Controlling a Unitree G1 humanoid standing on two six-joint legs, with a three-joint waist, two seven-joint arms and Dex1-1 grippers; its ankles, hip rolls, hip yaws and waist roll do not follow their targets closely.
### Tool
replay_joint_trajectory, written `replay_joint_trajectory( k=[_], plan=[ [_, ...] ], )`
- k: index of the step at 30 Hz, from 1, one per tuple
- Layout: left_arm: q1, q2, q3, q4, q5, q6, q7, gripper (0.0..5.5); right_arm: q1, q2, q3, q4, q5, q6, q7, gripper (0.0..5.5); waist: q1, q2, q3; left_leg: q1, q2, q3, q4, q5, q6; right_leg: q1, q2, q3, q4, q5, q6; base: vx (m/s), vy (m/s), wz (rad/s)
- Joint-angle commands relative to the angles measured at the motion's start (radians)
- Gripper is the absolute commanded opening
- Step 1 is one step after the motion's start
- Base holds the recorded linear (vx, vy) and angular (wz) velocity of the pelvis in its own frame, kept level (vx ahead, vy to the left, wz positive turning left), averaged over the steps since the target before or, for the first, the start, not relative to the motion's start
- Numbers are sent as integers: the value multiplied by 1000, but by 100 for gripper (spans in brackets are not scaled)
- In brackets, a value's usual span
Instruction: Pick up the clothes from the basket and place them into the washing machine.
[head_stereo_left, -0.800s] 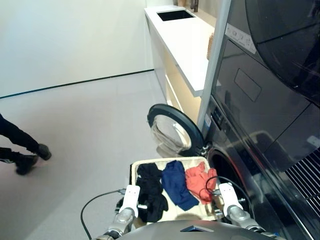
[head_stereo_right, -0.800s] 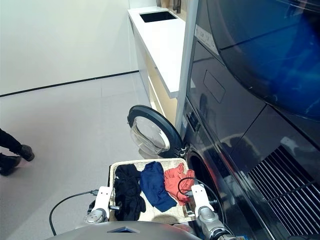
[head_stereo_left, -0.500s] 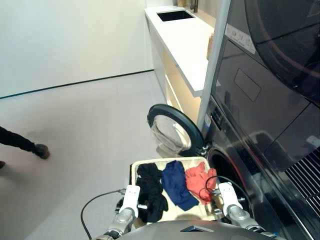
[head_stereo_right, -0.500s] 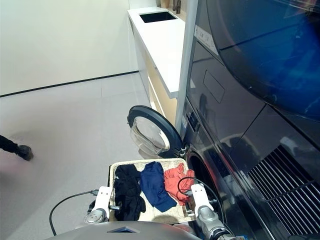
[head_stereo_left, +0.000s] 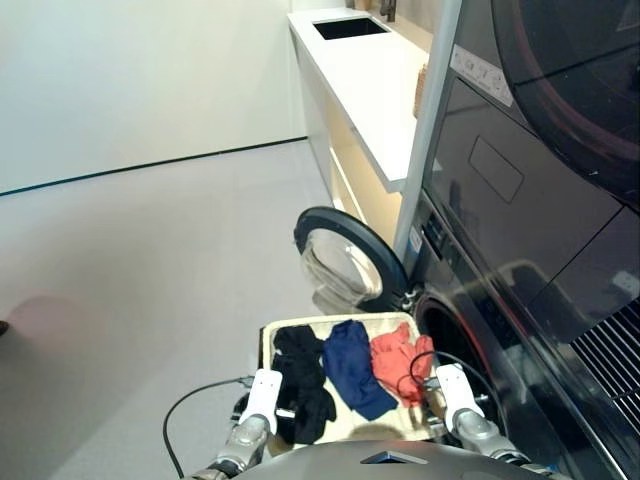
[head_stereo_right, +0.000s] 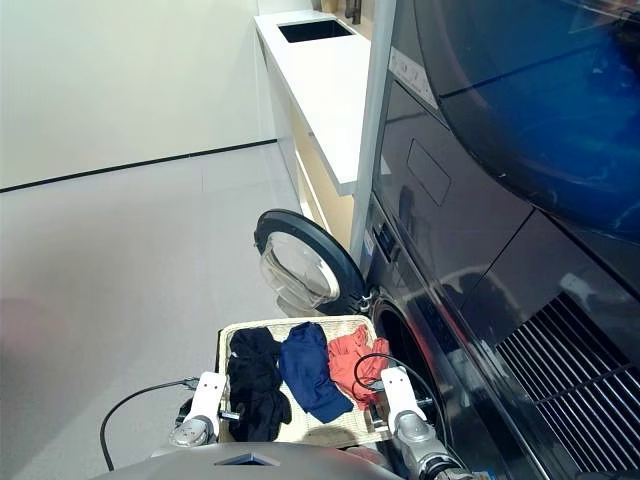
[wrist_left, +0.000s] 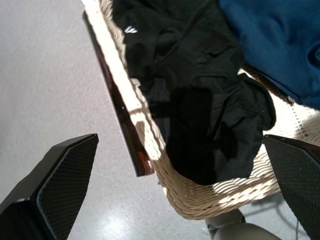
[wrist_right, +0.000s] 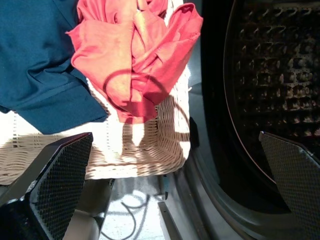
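Coral-red garment (wrist_right: 135, 55) beside navy garment (wrist_right: 37, 60) in wicker basket (wrist_right: 150, 150), near drum (wrist_right: 260, 85).

Three small crumpled clothes side by side in a shallow cream wicker basket (head_stereo_left: 268, 343): black garment (head_stereo_left: 303, 382) just ahead of the left gripper (wrist_left: 165, 200), navy garment (head_stereo_left: 353, 368) in the middle between both grippers, coral-red garment (head_stereo_left: 398, 362) just ahead of the right gripper (wrist_right: 170, 200), draped over the basket rim. Dark grey washing machine (head_stereo_right: 470, 330) beside the right gripper, round door (head_stereo_left: 345, 262) swung open, drum (wrist_right: 260, 85) exposed next to the basket.
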Motion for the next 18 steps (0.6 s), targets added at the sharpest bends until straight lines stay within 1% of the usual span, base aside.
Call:
replay_joint_trajectory(
  k=[1,6,7,9,10,11,13,18],
  plan=[
    [-132,53,10,13,43,-27,21,550,-114,41,44,-17,-5,-48,2,550,-15,-80,41,6,-62,58,25,-48,-2,9,-39,40,22,-69,121,0,0,0],
    [-188,83,-28,-10,97,-32,35,550,-149,34,69,-61,9,-56,4,550,-19,-77,71,-46,-65,60,41,-42,-3,-43,-44,47,35,-59,121,0,0,0],
    [-188,83,-28,-10,97,-32,35,550,-149,34,69,-61,9,-56,4,550,-19,-77,71,-47,-65,60,42,-42,-3,-44,-44,47,35,-59,121,0,0,0],
    [-217,98,-54,-14,118,-32,34,550,-178,27,90,-84,11,-59,6,550,-21,-77,98,-86,-65,63,57,-39,-4,-81,-46,49,45,-54,121,0,0,0],
    [-218,98,-54,-14,118,-32,34,550,-178,27,90,-84,11,-59,7,550,-21,-77,97,-87,-65,63,57,-39,-4,-82,-46,49,46,-54,121,0,0,0],
    [-240,101,-63,-8,115,-28,29,550,-203,26,103,-95,14,-59,8,550,-23,-78,115,-118,-64,65,67,-37,-4,-112,-47,52,52,-49,121,0,0,0],
    [-263,98,-74,-1,112,-25,27,550,-226,27,112,-104,22,-60,11,550,-24,-80,132,-149,-64,66,78,-35,-3,-142,-48,55,60,-45,121,0,0,0],
    [-365,97,-117,-24,91,-18,48,550,-323,22,136,-142,61,-69,-5,550,-26,-81,199,-260,-65,64,113,-29,0,-258,-50,60,108,-44,118,-82,29,-67]
  ],
)
